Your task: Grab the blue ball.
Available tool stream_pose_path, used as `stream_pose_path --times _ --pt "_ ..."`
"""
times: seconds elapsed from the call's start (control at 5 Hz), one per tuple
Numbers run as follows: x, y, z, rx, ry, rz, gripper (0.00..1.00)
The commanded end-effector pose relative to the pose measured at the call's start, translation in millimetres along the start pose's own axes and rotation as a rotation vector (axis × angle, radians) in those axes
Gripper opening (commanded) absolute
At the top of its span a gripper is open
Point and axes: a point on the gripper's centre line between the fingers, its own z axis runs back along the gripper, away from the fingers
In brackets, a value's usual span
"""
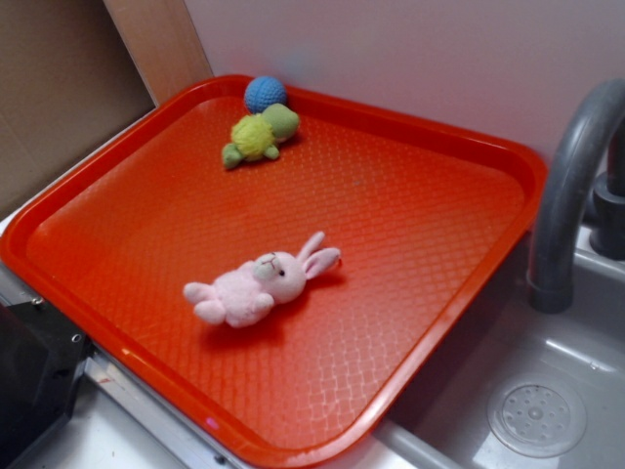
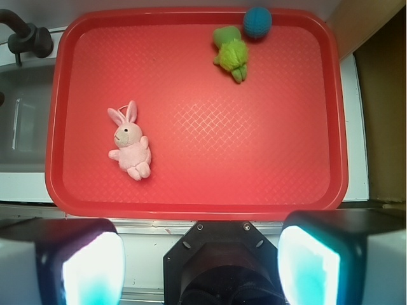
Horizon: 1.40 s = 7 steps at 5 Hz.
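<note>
Wide-open gripper, its two pale fingers spread far apart and holding nothing, hangs off the near rim of the red textured plastic tray. Pink plush rabbit lies mid-tray, open floor all around. Far corner: yellow-green plush turtle, touching the small dimpled blue ball against the rim.

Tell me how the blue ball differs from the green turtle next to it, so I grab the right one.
The blue ball is round, dimpled and all blue; the plush turtle is yellow-green, soft, with head and flippers sticking out. The ball sits tight in the tray's far corner against the rim; the turtle lies just inward of it. The turtle is bigger; both are on the red tray, close together.
</note>
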Motion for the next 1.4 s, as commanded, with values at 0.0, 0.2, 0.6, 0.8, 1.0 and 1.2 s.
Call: stream_pose_path --times 0.0,0.2,0.6,0.8,1.0,1.2 --pt "0.0 0.0 0.0 0.000 0.000 0.000 1.00" --pt "47.1 21.7 -32.7 0.093 -0.109 0.100 1.00" --pt "122.9 66.0 -85.9 0.057 -0.203 0.111 1.00" --pt "150.1 71.2 -118.5 0.007 -0.154 0.071 1.00" --pt "158.9 89.0 -126.2 0.034 -0.130 0.073 1.00" --pt "158.9 89.0 -126.2 0.034 -0.130 0.073 1.00"
